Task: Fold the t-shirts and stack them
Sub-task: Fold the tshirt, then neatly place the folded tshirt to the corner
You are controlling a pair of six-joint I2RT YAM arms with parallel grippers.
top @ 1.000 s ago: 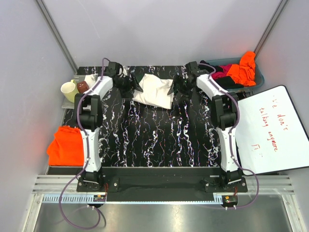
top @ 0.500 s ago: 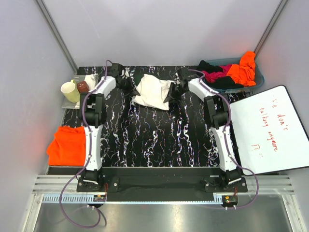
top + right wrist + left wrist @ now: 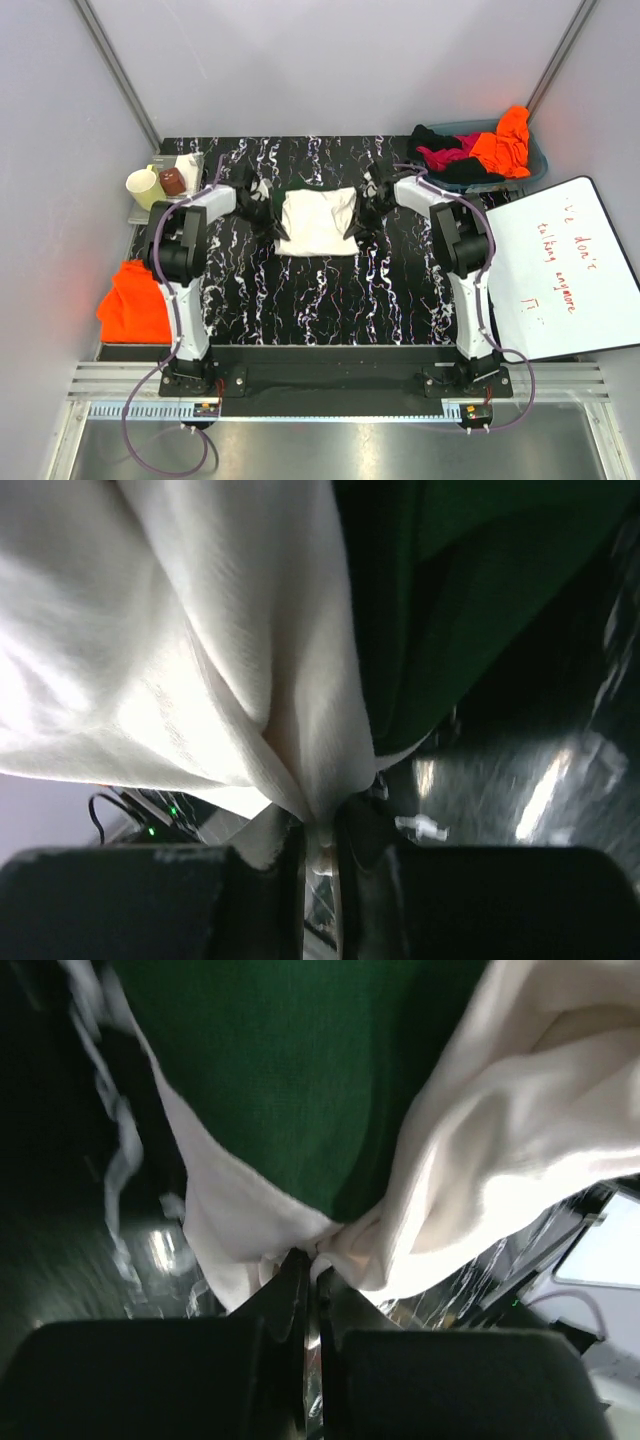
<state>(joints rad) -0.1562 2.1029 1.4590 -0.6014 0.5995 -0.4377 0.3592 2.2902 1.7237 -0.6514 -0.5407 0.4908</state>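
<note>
While my left hand [image 3: 260,198] and right hand [image 3: 362,214] clamp tight on opposite edges of the soft cream, green-sleeved t-shirt [image 3: 316,220] over the black marbled bench [image 3: 300,290], I judge I'm mid-fold and must next lay it flat.

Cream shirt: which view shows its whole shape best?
Top external: the whole cream shirt shows, held between left gripper and right gripper. Wrist views show only bunched cloth pinched in the jaws.

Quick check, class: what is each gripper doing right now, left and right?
Left gripper: closed, holding the cream t-shirt by its edge.
Right gripper: closed, holding the same cream t-shirt.
</note>
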